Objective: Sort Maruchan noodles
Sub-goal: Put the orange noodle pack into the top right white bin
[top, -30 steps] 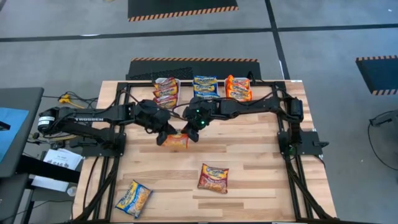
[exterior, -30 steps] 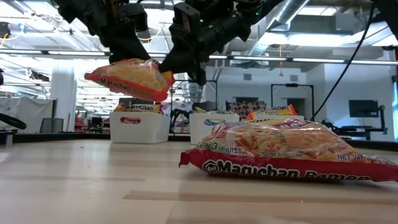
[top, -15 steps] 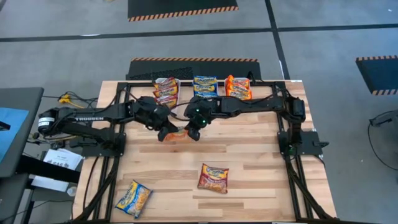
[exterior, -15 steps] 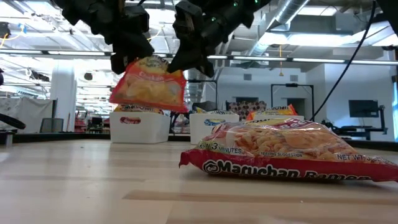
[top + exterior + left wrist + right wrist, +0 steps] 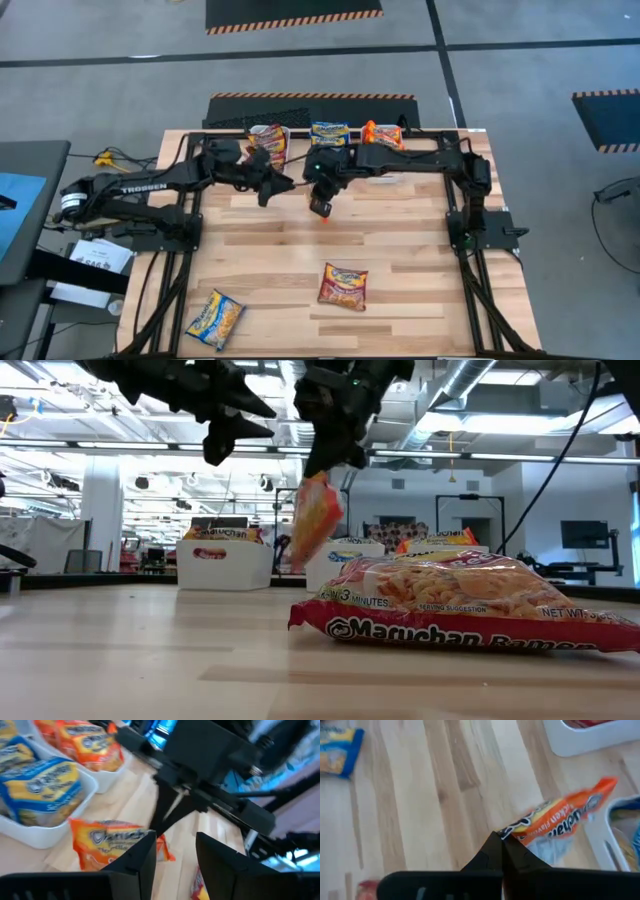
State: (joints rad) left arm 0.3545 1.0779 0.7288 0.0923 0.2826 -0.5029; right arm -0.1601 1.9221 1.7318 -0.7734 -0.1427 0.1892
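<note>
An orange Maruchan packet point(image 5: 313, 520) hangs above the middle of the table from my right gripper point(image 5: 335, 460), which is shut on it. The right wrist view also shows this packet point(image 5: 560, 822). My left gripper point(image 5: 225, 440) stands open to the packet's left, higher up, touching nothing. A dark red packet point(image 5: 343, 286) lies flat near the front middle, and a blue one point(image 5: 215, 318) lies at the front left corner. Along the far edge stand white bins holding red point(image 5: 267, 140), blue point(image 5: 330, 135) and orange point(image 5: 383, 133) packets. My right gripper pinches the orange packet by one end edge point(image 5: 512, 832) between its two shut fingers. The fingers slant downward onto it from the table's far right. The packet hangs below them, nearly upright and edge-on in the low view, lifted clear of the table.
The wooden tabletop point(image 5: 400, 250) is bare between the hanging packet and the two packets lying near the front edge. Both arms' black frames point(image 5: 470, 230) run along the table's left and right sides.
My left gripper has opened, let go of the orange packet and drawn up and back toward the table's far edge. My right gripper has kept hold and risen. The packet, held level between both grippers a second ago, has swung down and now hangs upright from the right gripper alone.
</note>
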